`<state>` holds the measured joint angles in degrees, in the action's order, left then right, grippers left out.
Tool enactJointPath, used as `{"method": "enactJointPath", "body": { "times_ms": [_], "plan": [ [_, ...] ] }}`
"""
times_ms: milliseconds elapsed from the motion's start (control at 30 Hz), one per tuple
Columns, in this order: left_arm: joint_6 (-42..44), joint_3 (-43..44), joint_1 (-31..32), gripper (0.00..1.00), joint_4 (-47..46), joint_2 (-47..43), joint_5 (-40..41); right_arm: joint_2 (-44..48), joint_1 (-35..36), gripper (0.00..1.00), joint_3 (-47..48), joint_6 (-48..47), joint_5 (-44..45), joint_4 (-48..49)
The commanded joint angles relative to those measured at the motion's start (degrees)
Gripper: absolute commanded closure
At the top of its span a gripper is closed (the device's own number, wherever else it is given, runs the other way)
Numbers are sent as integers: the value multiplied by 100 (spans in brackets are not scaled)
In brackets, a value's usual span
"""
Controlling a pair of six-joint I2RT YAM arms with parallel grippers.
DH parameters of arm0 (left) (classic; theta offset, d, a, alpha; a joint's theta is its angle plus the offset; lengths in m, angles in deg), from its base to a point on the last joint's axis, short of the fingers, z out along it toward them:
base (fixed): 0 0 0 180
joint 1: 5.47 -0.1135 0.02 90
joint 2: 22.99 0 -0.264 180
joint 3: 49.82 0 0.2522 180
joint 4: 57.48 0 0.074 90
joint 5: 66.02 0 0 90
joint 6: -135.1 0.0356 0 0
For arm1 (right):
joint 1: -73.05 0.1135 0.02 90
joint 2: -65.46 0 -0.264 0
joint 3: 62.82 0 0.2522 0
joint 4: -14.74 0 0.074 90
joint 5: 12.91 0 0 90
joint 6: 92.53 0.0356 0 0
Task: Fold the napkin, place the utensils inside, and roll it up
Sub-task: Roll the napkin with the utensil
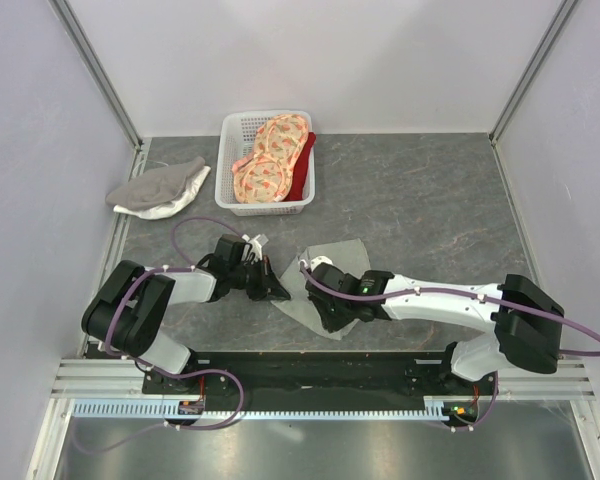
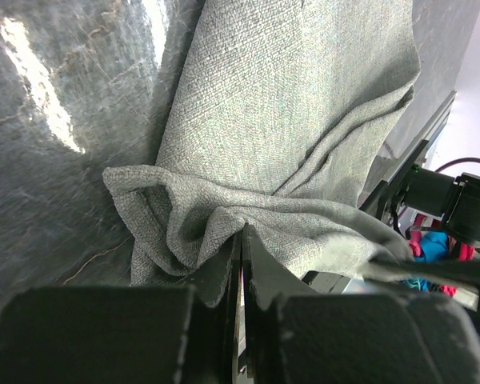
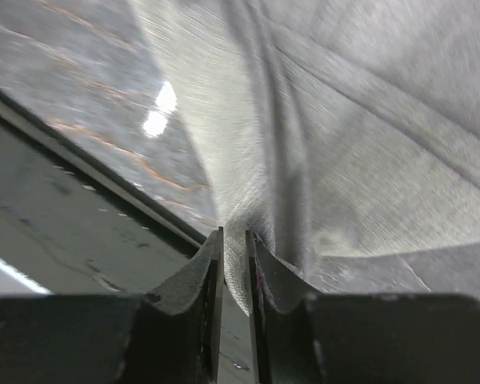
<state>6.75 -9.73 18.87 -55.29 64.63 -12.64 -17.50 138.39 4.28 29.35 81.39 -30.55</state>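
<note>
The grey-green napkin [image 1: 342, 262] lies crumpled on the grey table between my two grippers. My left gripper [image 1: 276, 291] is shut on a bunched edge of the napkin [image 2: 280, 112], which folds up around the jaws. My right gripper [image 1: 332, 318] is slightly open over the napkin's near edge [image 3: 344, 144], with no cloth pinched between the jaws close to the table's front rail. The fork is not in view.
A white basket [image 1: 226, 160] with orange-pink patterned cloths [image 1: 272, 160] and a red cloth stands at the back. A grey-and-white cloth [image 1: 160, 188] lies at the back left. The black front rail [image 1: 310, 368] runs just below the grippers.
</note>
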Motion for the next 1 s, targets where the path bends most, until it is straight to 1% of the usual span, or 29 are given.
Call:
{"method": "enactJointPath", "body": {
  "times_ms": [0,100,167,300,467,567,667,700,767,800,900,967],
  "plan": [
    [389,-40,89,93,551,142,261,34,-56,78,-367,336,229,-187],
    [389,-40,80,93,568,133,252,174,-188,84,-613,459,309,-187],
    [398,-22,80,93,577,124,261,218,-258,85,-719,451,265,-143],
    [407,4,80,93,595,151,261,61,-355,89,-1035,389,72,128],
    [416,13,89,93,612,212,269,-360,-382,90,-1247,363,-227,296],
    [433,74,106,94,691,186,287,-379,-382,89,-1239,354,-394,279],
    [460,179,115,94,779,230,305,-248,-373,85,-880,232,-307,104],
    [460,206,132,94,814,265,305,-204,-347,78,-739,179,-254,-27],
    [477,267,150,94,902,335,305,-98,-268,70,-266,-14,-35,-169],
    [477,285,150,94,920,344,313,-80,-224,63,-98,-102,79,-335],
    [512,329,168,94,1025,397,340,-98,22,51,544,-401,571,-634],
    [521,373,177,94,1113,423,375,-168,276,48,852,-612,976,-670]
  ]
}}
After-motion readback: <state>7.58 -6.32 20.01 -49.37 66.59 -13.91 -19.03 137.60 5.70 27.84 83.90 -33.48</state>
